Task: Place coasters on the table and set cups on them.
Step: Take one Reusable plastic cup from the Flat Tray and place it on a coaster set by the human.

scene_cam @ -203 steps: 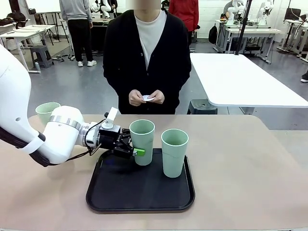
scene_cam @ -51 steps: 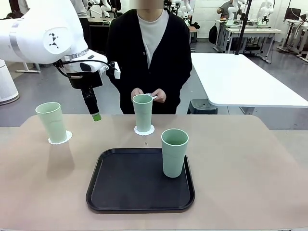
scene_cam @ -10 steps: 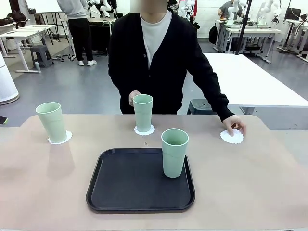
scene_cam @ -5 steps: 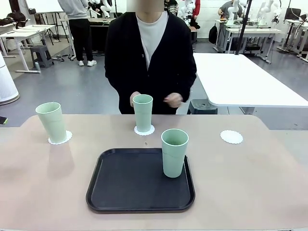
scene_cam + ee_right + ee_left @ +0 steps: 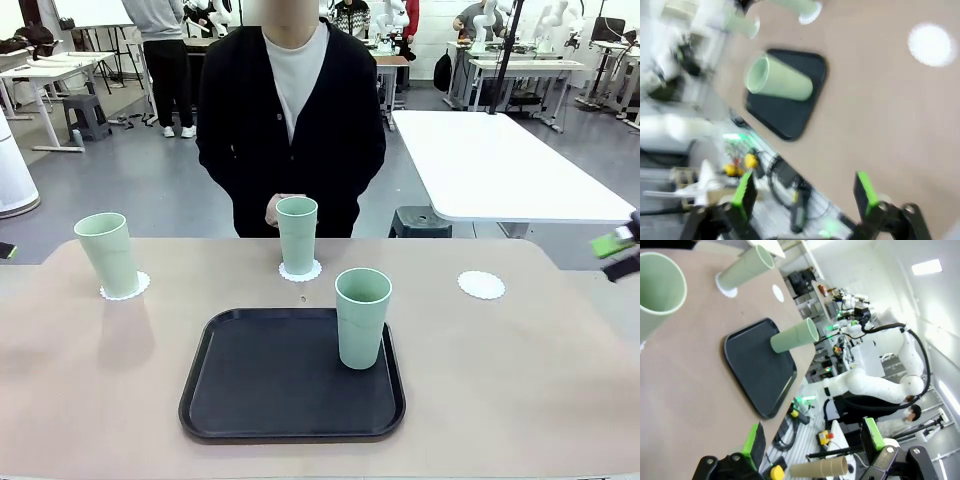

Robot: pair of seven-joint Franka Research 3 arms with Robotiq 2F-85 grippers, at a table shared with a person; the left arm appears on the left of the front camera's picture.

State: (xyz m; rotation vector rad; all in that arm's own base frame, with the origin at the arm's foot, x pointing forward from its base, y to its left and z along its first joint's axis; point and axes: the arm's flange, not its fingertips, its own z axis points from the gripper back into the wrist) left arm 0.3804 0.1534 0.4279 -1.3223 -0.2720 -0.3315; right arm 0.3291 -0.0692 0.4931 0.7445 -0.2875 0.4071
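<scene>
Standing on bench (image 5: pixel 520 380), front view: left cup (image 5: pixel 106 253) on left coaster (image 5: pixel 124 290) at 10 o'clock; middle cup (image 5: pixel 297 233) on middle coaster (image 5: pixel 300 272) at 12; tray cup (image 5: pixel 362 317) on black tray (image 5: pixel 260 390), centre; bare coaster (image 5: pixel 481 285) at 2. Right hand (image 5: pixel 620 252) at frame's 3 o'clock edge.
Left wrist view: left hand (image 5: pixel 812 437) released, fingers spread, empty.
Right wrist view, blurred: right hand released, empty; tray cup at 11, bare coaster at 1.

Cups (image 5: pixel 363 318) were pale mint-green, plain. Coasters (image 5: pixel 481 284) white with lacy scalloped edges. Tray (image 5: pixel 250 385) at frame centre was black; worktop (image 5: pixel 520 380) beige-tan. Cardigan (image 5: pixel 240 130), upper centre, black over white top (image 5: pixel 292 75).
</scene>
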